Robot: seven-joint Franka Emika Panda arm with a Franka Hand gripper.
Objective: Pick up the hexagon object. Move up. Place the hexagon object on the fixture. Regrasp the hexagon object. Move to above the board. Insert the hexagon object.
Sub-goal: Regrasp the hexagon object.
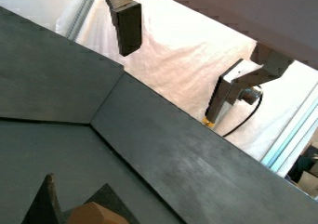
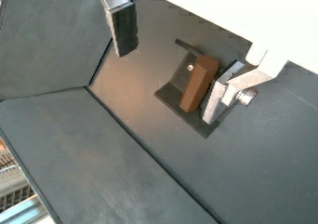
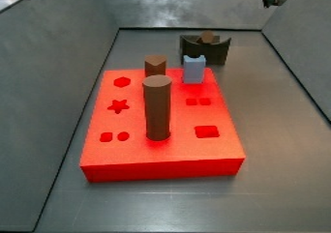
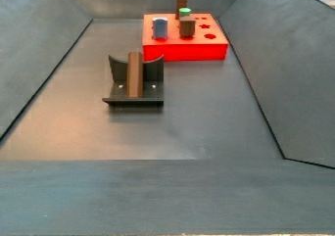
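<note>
— Where's the hexagon peg (image 2: pixel 195 84) now?
— Leaning in the fixture (image 4: pixel 133 103), with the gripper (image 2: pixel 168 79) high above it, fingers spread wide, nothing between them

— So the regrasp comes next?
— I'd say so. Come straight down over the fixture, line the pads up on two flat sides of the peg, and close well above the fixture's base so the fingers don't hit it

— Room to move?
— Open floor all round the fixture; the board (image 4: pixel 183 52) sits well beyond it, and the bin's sloped walls (image 4: pixel 39 83) stand well off to each side
</note>
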